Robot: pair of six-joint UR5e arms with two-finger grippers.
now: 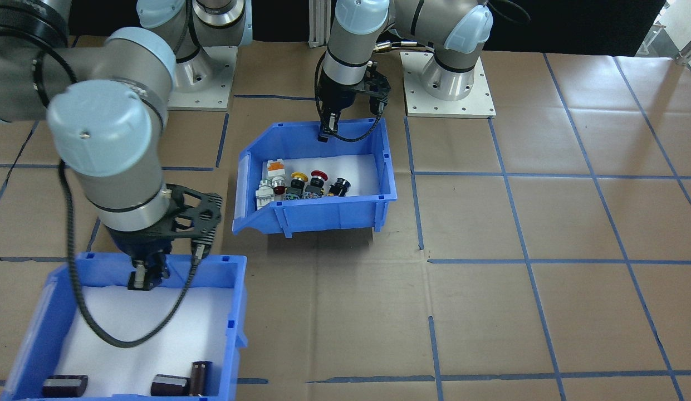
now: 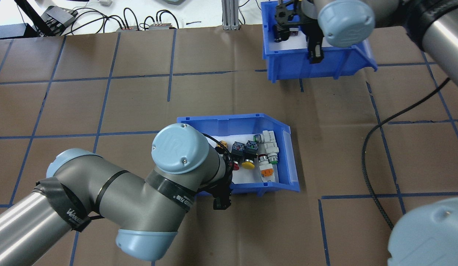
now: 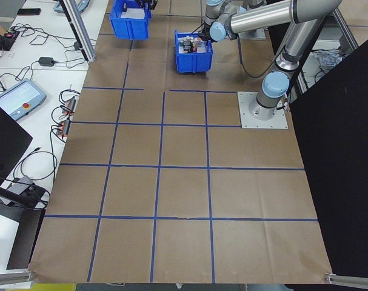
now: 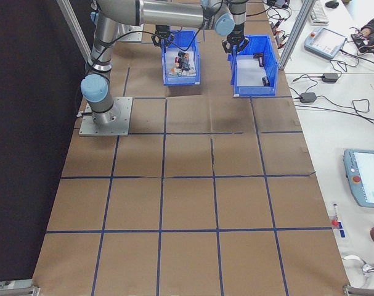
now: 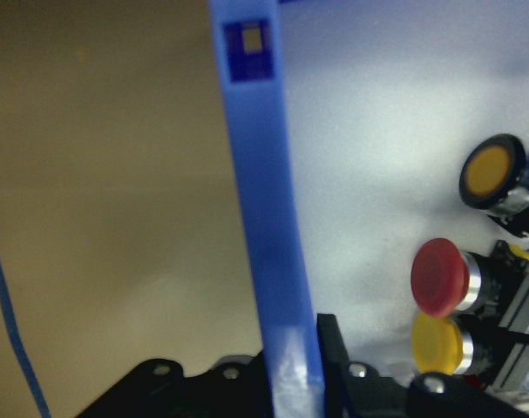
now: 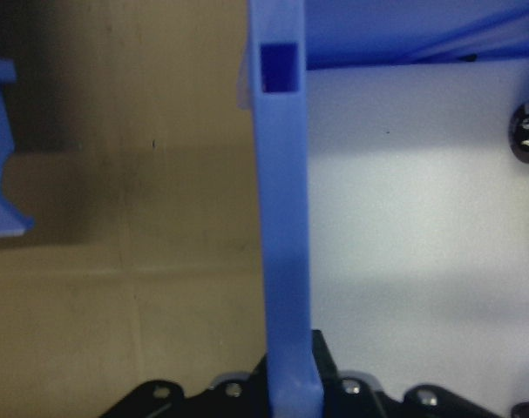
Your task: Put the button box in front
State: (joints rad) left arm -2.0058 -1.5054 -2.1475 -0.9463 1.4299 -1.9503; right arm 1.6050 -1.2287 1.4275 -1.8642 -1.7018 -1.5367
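Note:
The button box (image 1: 323, 214) is a blue sloped-front bin with a white liner. It hangs above the table and holds several colourful push-buttons (image 1: 306, 184). My left gripper (image 1: 326, 131) is shut on its back wall, the wall nearest the robot (image 2: 222, 201). In the left wrist view the blue wall (image 5: 264, 218) runs between the fingers, with the red button (image 5: 438, 277) just inside. My right gripper (image 1: 143, 278) is shut on the wall of a second blue bin (image 1: 234, 312) holding dark cylinders (image 1: 170, 384). That wall (image 6: 286, 218) runs between the fingers in the right wrist view.
Brown paper with a grid of blue tape (image 1: 518, 223) covers the table. The two arm bases (image 1: 448, 83) stand at the robot's edge. A black cable (image 2: 376, 155) hangs over the right side. Side benches carry cables and devices (image 3: 20, 100).

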